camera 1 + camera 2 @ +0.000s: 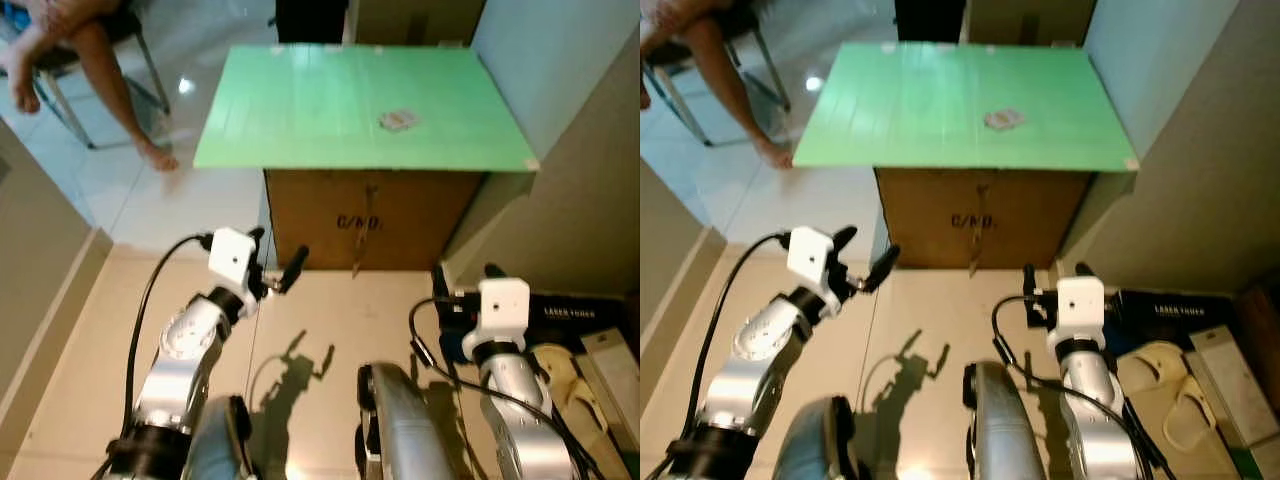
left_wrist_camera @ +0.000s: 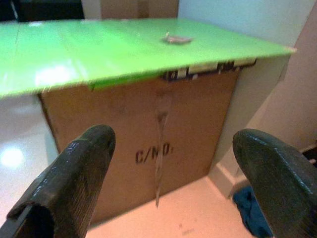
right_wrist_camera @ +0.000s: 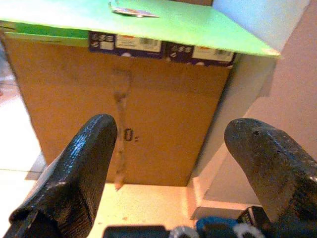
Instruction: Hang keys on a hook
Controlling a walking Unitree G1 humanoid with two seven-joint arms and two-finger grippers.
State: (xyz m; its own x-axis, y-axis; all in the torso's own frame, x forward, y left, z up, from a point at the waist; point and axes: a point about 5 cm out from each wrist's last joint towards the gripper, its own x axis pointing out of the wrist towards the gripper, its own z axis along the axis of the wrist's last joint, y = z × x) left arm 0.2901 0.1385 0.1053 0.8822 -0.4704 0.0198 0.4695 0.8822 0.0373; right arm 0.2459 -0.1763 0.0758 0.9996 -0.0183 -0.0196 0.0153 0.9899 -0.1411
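**Both grippers spread, keys on the board**

A green board (image 1: 330,110) tops a cardboard box (image 1: 370,220). Left gripper (image 1: 275,262) and right gripper (image 1: 465,272) hover before the box, fingers wide apart, holding nothing. The keys (image 1: 398,120) lie on the board.

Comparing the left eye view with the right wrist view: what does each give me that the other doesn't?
Left eye alone: a person's legs on a chair, the floor, both arms, and the left gripper and right gripper raised before the box.

Right wrist alone: barcode labels under the board's front edge, and its jaws wide open.

Shared: the green board on the cardboard box, the keys lying on the board, and the grey wall beside the box.
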